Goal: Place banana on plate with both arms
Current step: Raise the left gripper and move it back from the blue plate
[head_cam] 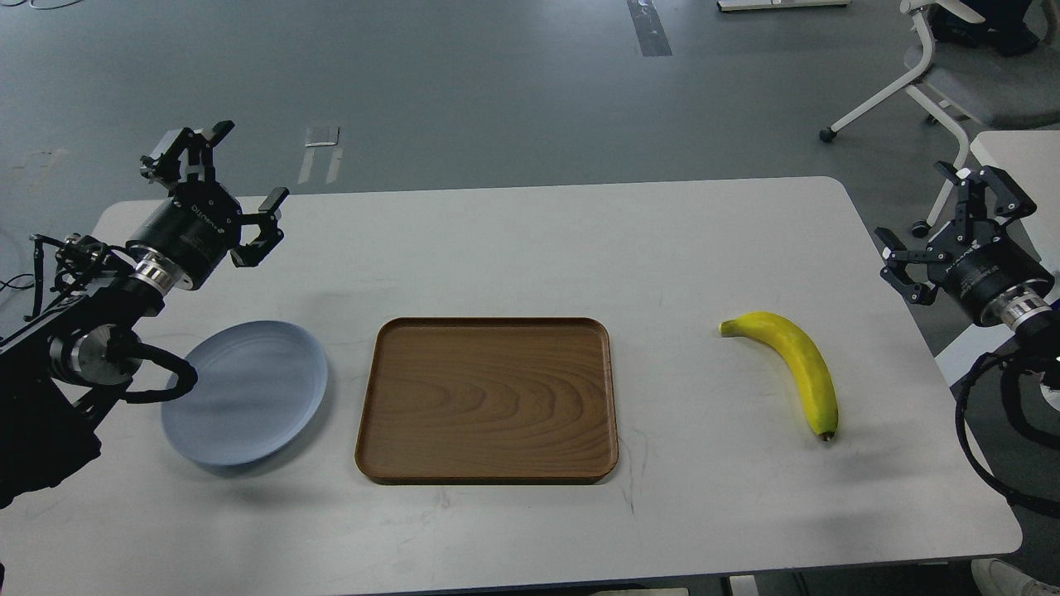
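The yellow banana (791,364) lies on the white table at the right, its greenish stem toward the tray. On the left of the table sits the pale blue-grey plate (248,397), with nothing on it. My left gripper (232,178) hovers open above the table's far left corner, behind the plate. Off the table's right edge my right gripper (940,219) is held open, raised and to the right of the banana. Neither gripper holds anything.
A rectangular brown wood-grain tray (489,399) lies in the middle of the white table (530,248), between plate and banana. A white office chair (944,74) stands on the grey floor at the far right, beside another table's corner (1019,157).
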You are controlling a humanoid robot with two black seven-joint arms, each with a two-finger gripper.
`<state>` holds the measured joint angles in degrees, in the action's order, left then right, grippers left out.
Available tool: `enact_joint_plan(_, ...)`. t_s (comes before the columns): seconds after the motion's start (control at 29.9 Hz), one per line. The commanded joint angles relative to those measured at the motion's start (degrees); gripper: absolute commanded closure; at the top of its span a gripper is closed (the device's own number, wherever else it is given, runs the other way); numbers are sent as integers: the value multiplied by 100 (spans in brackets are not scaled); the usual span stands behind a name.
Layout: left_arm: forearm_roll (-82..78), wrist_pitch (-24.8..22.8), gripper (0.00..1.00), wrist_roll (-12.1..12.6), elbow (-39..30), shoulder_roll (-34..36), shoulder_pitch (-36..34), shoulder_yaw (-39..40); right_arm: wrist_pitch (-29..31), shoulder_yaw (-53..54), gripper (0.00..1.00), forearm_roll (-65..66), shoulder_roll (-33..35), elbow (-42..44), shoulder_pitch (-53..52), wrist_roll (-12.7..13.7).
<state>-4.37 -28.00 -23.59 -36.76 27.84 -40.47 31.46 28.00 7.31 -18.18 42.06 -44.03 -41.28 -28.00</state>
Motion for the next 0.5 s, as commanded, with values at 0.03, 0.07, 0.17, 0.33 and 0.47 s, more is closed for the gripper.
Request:
enact_joint_plan(0.03,6,0,0,-14,20,-16,56,1,0,-11,0,7,-23,26,-3,0)
enact_joint_plan(0.07,-3,0,0,-14,28,-16,56,1,0,-11,0,7,-23,26,-3,0)
enact_joint_plan(0.17,-12,0,0,-5,125,-16,48,-26,0,-2,0,7,-23,26,-12,0)
enact_joint_plan(0.33,23,0,0,-58,353,45,-31,-17,0,-2,0,42,-14,88,-21,0)
enact_joint_plan(0.47,-55,0,0,-76,740,54,-233,10,0,-2,0,113,39,79,-29,0)
